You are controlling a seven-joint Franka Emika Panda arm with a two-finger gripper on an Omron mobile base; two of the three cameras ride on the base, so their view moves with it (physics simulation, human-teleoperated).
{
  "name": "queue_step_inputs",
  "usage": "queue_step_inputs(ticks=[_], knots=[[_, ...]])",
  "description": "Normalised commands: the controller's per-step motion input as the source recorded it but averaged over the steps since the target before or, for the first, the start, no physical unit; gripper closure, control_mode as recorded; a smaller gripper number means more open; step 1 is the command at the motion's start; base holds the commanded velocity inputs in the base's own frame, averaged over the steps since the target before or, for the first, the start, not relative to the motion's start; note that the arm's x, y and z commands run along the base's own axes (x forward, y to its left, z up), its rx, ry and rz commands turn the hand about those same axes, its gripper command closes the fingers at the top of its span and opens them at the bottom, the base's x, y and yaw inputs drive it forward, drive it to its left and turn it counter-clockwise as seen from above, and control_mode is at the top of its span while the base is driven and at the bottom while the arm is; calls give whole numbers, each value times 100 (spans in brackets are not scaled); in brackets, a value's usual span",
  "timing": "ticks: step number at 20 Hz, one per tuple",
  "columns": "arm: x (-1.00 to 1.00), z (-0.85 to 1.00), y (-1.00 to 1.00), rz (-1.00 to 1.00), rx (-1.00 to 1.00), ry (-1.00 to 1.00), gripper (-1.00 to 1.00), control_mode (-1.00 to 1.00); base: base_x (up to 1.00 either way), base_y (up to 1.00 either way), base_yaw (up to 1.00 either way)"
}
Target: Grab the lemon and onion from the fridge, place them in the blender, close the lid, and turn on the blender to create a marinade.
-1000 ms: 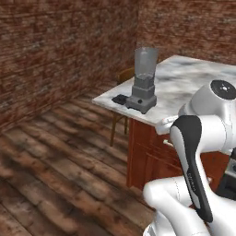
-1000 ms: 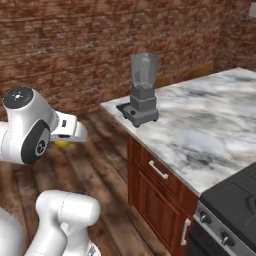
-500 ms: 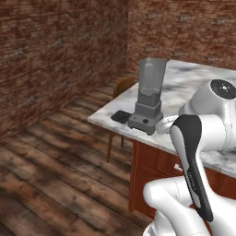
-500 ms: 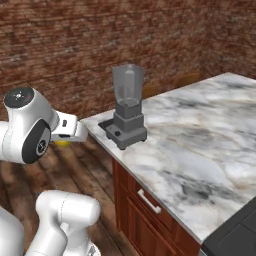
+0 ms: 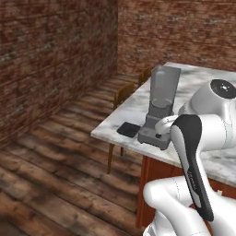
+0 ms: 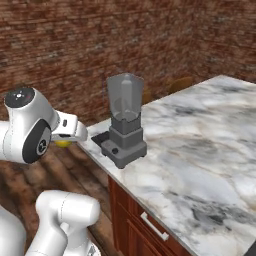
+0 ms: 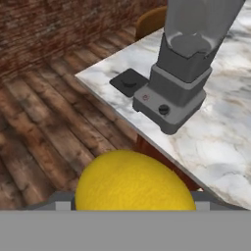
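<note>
My gripper (image 6: 66, 136) is shut on the lemon (image 7: 135, 181), a yellow fruit that bulges at the bottom of the hand view and peeks out under the hand as the lemon (image 6: 62, 143). It hangs over the wooden floor, short of the counter's corner. The blender (image 5: 159, 110) stands near that corner with its jar mouth uncovered, seen too as the blender (image 6: 125, 120) and the blender (image 7: 184, 73). The black lid (image 5: 128, 129) lies flat on the counter beside the base, also the lid (image 6: 100, 137) and the lid (image 7: 129, 82). Onion and fridge are out of view.
The marble counter (image 6: 200, 150) stretches right and back from the blender, over red-brown cabinets with a drawer handle (image 6: 152, 227). A wooden chair (image 5: 124, 94) stands behind the counter's corner. Brick walls (image 5: 55, 55) enclose the plank floor (image 5: 55, 175).
The whole picture has shifted as the base moved: the blender and counter corner now appear larger and nearer. The lemon stays held in the gripper.
</note>
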Motion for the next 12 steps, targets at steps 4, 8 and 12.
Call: queue_step_inputs(ticks=[4, 8, 12], knots=[[0, 0, 0, 0, 0, 0, 100, 100, 38, 27, -23], [0, 0, 0, 0, 0, 0, 100, 100, 31, 24, -27], [0, 0, 0, 0, 0, 0, 100, 100, 38, 15, -29]])
